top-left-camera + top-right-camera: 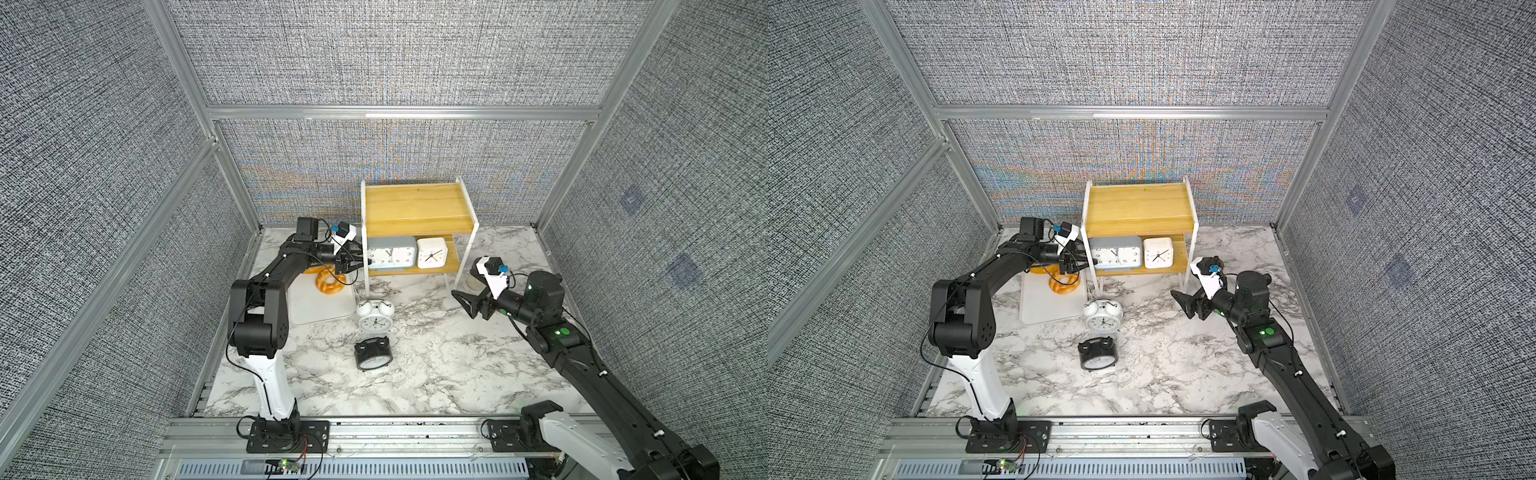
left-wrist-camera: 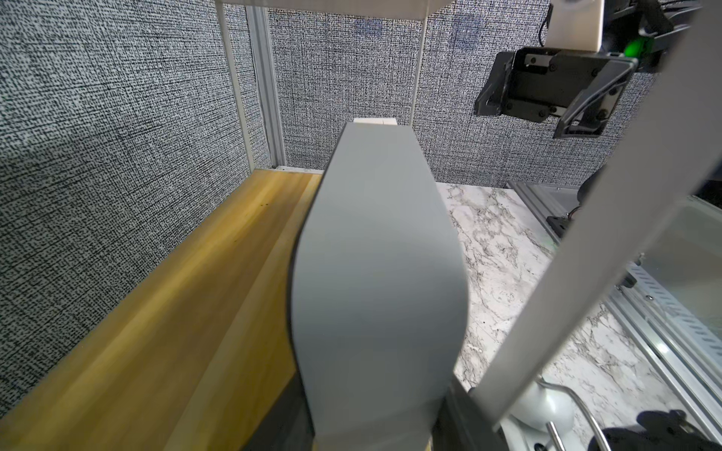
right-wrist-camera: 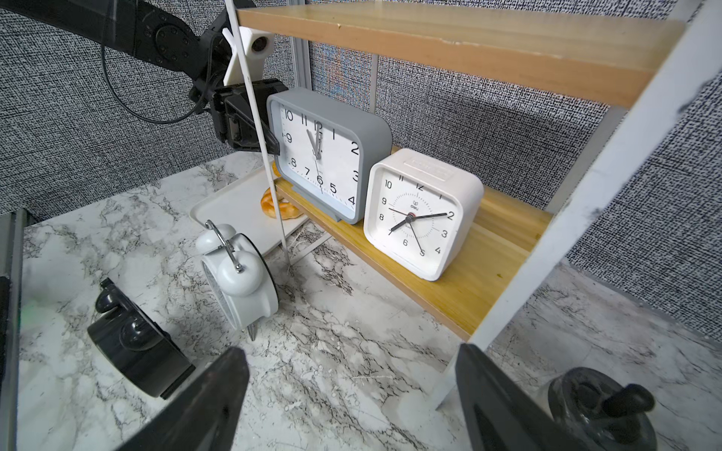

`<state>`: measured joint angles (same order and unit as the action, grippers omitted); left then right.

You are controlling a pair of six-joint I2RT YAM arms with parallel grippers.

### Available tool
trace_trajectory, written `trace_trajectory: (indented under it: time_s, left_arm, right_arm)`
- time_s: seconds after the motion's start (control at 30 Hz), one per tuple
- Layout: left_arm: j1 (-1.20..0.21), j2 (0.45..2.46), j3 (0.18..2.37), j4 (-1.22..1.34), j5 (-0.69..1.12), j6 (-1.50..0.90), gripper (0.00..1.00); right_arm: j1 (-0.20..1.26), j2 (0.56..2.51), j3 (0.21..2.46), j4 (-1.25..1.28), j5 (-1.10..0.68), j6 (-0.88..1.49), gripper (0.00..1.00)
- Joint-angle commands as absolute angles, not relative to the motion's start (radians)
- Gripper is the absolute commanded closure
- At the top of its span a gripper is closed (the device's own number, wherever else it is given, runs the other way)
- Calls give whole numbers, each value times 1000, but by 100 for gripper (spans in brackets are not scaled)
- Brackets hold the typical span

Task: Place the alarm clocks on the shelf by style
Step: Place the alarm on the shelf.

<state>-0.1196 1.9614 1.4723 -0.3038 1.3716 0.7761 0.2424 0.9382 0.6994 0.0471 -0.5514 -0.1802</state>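
Reaching past the shelf leg point(image 1: 367, 286), left pincer point(image 1: 359, 262) grasps the grey clock point(image 1: 392, 251); right pincer point(image 1: 462, 304) hangs released.

Shelf point(image 1: 419, 208), lower board: grey clock point(image 1: 392, 252) and small white square clock point(image 1: 431, 252) side by side, upright. Left gripper point(image 1: 362, 262) at grey clock's left end. White twin-bell clock point(image 1: 375, 318) and black twin-bell clock point(image 1: 373, 354) on table point(image 1: 436, 374). Right gripper point(image 1: 462, 304) spread, empty.

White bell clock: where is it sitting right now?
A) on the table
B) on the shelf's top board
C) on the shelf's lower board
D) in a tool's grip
A: the white bell clock stands on the marble table in front of the shelf, whose lower board holds only the grey clock and the square clock.
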Motion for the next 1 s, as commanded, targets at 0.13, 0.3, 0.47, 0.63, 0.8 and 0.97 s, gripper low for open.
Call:
trace_trajectory:
  time_s: [0.13, 0.3, 0.47, 0.63, 0.8, 0.97]
  left_arm:
    - [-123, 1950, 1464, -229, 1326, 717, 45]
    - [-123, 1942, 1466, -210, 1319, 690, 39]
    - [-121, 1936, 1462, -212, 1305, 692, 36]
    - [-121, 1932, 1462, -227, 1296, 704, 31]
    - [-118, 1932, 1473, -268, 1295, 738, 31]
    - [-113, 1927, 1473, -292, 1300, 760, 31]
  right_arm:
    - [243, 936, 691, 55, -548, -186, 12]
    - [244, 936, 685, 58, -548, -184, 13]
    - [244, 936, 683, 61, -547, -185, 12]
    - [244, 936, 681, 60, -545, -184, 13]
    - [243, 936, 677, 61, -543, -185, 13]
    - [242, 936, 677, 61, -542, -184, 13]
